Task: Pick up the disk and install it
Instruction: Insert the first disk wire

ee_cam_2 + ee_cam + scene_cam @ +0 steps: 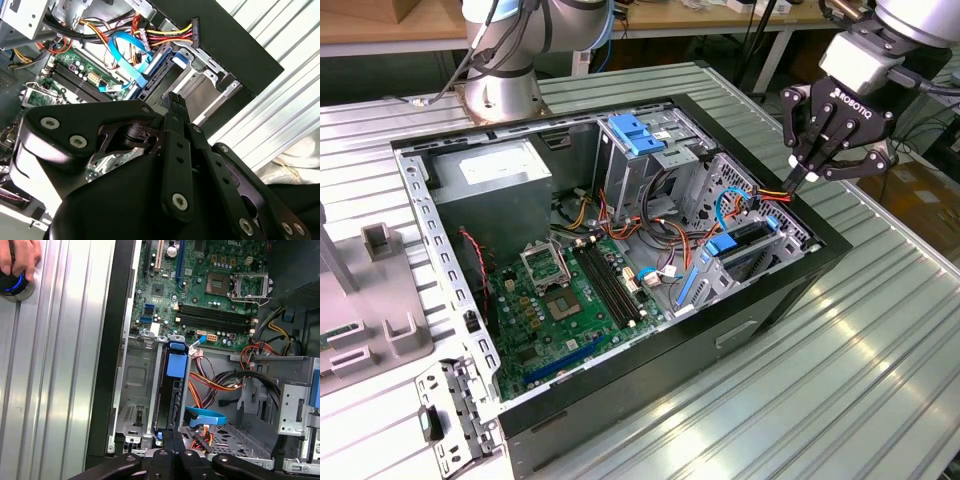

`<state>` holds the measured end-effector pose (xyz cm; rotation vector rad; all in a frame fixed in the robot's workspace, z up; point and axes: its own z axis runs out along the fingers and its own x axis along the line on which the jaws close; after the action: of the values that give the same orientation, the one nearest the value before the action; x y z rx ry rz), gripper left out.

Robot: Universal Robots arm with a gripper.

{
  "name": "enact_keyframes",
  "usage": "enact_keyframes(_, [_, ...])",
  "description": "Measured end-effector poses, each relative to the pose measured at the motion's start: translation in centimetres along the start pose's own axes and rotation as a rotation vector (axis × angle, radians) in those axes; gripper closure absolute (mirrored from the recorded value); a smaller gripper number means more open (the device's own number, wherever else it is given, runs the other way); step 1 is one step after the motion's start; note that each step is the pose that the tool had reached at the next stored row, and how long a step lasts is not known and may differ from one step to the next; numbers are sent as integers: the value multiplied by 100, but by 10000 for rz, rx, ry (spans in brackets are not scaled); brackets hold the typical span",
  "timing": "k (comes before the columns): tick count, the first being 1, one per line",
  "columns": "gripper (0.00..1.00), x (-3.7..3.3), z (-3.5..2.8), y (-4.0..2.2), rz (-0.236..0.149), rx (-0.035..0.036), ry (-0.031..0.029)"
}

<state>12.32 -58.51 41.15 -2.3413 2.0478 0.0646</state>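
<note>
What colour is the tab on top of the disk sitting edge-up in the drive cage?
Blue, clearest in the first wrist view: the tab caps the disk.

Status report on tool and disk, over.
Black three-finger tool shut, empty, above case edge. Blue-railed grey disk seated edge-up in drive bay. Orange-yellow power cables alongside.

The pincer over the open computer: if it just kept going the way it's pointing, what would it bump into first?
Probably the disk, standing on edge in the drive cage at the case's corner. In both wrist views the pincer aims at that bay, fingers together. Depth is unclear, so the orange and yellow cables alongside might touch first.
</note>
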Motion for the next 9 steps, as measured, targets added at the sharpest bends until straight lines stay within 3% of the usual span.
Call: enact_keyframes(9, [89, 0, 0, 0, -777, -40, 3])
